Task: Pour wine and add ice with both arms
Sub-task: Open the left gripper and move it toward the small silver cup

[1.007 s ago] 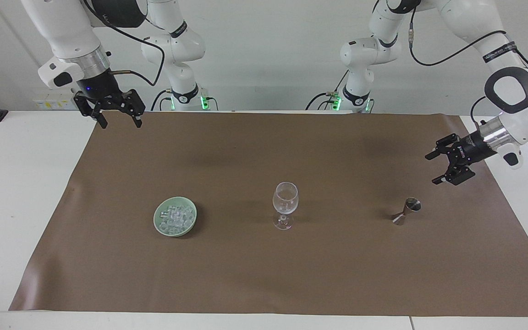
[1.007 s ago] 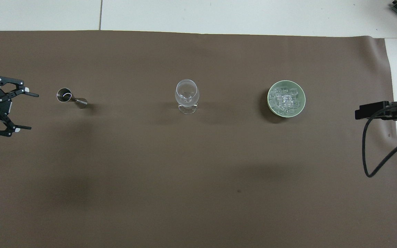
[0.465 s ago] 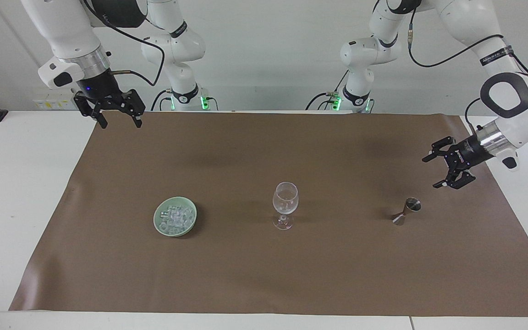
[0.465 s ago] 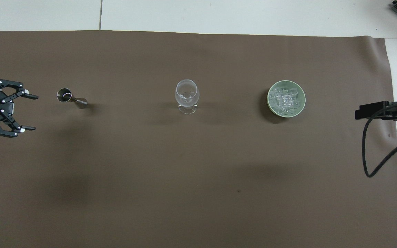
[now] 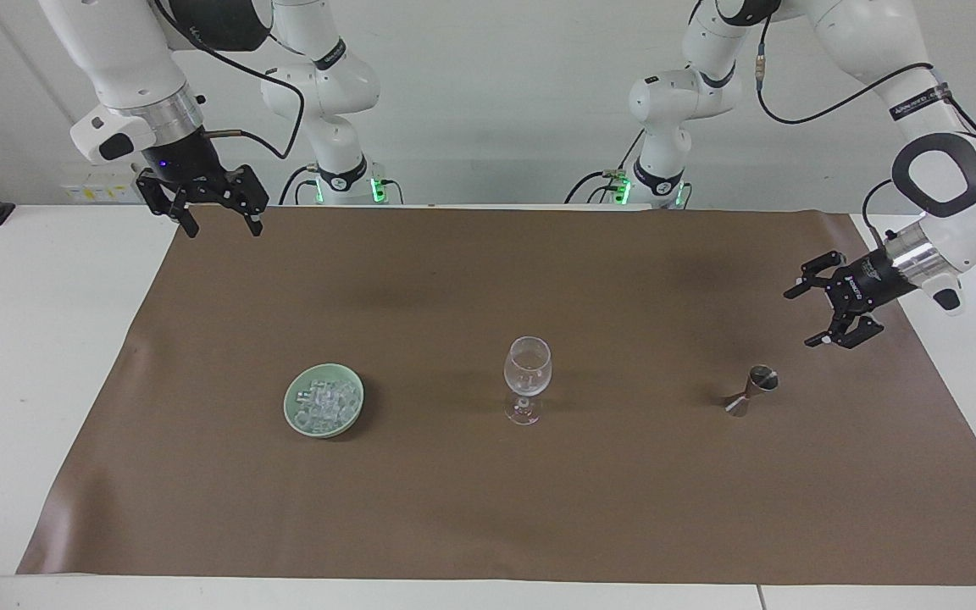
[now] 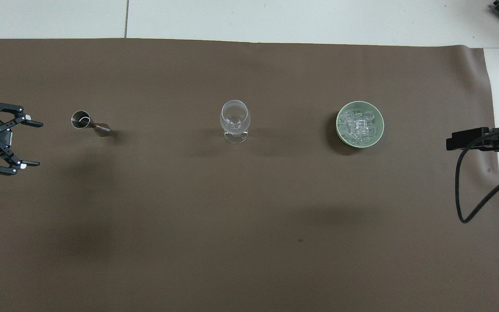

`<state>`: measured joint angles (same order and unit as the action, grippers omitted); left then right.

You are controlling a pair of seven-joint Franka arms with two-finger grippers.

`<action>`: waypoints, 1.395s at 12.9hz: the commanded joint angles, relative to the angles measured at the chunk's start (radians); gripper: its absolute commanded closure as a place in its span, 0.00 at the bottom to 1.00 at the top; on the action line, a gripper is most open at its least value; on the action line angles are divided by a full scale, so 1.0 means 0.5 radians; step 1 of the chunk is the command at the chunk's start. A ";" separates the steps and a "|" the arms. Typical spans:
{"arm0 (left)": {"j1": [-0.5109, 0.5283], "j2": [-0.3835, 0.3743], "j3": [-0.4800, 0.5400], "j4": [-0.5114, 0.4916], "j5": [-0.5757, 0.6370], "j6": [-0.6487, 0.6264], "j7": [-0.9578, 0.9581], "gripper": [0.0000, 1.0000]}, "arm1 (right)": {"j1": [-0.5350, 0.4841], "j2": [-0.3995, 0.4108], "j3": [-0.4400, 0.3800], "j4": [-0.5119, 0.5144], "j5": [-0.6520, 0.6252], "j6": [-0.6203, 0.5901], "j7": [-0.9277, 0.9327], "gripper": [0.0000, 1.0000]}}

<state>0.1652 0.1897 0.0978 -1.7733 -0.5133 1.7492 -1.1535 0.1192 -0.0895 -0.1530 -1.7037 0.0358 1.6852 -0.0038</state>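
Hanging over the brown mat [image 5: 539, 508] at the left arm's end of the table, the left gripper [image 5: 800, 318] has its fingers spread wide apart and holds nothing. A small metal jigger [image 5: 751, 391] stands on the mat just beside it, apart from its fingertips, toward the middle of the table. Past the jigger in the same line stands the wine glass [image 5: 527, 377], upright, and past that the pale green dish [image 5: 324, 400] with the ice [image 5: 324, 398] heaped in it, well apart from this gripper. The right gripper [image 5: 219, 229] hangs by the middle of the mat's edge at the right arm's end; its fingers are also spread, empty, and the ice lies well apart from it.
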 commanded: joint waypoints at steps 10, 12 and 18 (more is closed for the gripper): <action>0.050 -0.030 -0.012 0.016 -0.099 -0.084 0.074 0.00 | -0.024 0.010 0.011 0.014 0.023 -0.017 -0.035 0.00; 0.056 0.031 -0.011 0.015 -0.090 -0.090 0.080 0.00 | -0.024 0.010 0.014 0.014 0.023 -0.017 -0.035 0.00; 0.157 0.130 -0.011 -0.070 -0.105 -0.041 0.138 0.00 | -0.024 0.010 0.011 0.014 0.023 -0.017 -0.035 0.00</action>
<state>0.2350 0.2385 0.0998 -1.7896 -0.5493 1.7182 -1.0949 0.1192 -0.0895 -0.1530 -1.7037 0.0358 1.6852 -0.0038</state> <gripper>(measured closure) 0.000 0.000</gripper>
